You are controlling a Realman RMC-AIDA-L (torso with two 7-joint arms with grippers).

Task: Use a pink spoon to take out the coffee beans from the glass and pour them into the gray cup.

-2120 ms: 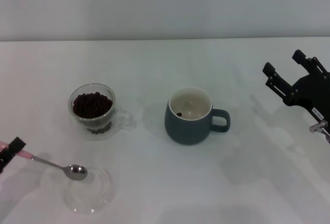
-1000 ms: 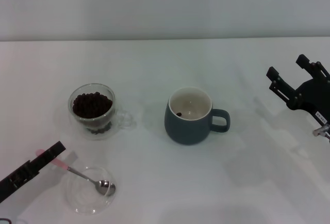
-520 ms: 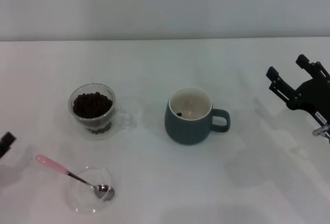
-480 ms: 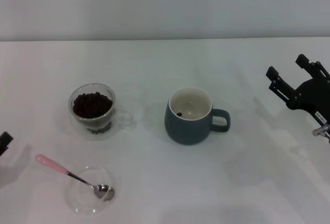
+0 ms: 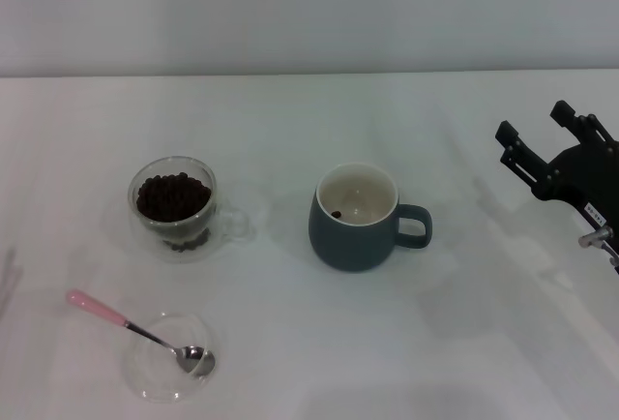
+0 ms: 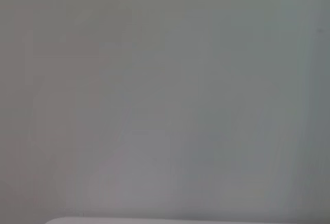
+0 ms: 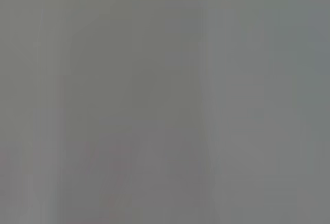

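Note:
In the head view the pink spoon [image 5: 135, 328] lies free, its metal bowl resting in a flat clear dish [image 5: 166, 355] and its pink handle pointing left over the rim. The glass [image 5: 174, 207] holds a heap of coffee beans [image 5: 172, 195]. The gray cup [image 5: 355, 217] stands to its right, handle to the right, with one bean inside. My right gripper [image 5: 540, 135] is open and empty, raised at the right edge. My left gripper is out of view. Both wrist views show only blank grey.
The white table [image 5: 309, 130] stretches to a pale wall at the back. The dish stands near the table's front left. The glass and gray cup stand apart in the middle.
My left gripper set the spoon into the clear dish, let go and withdrew out of view to the left. The right gripper shifted only slightly.

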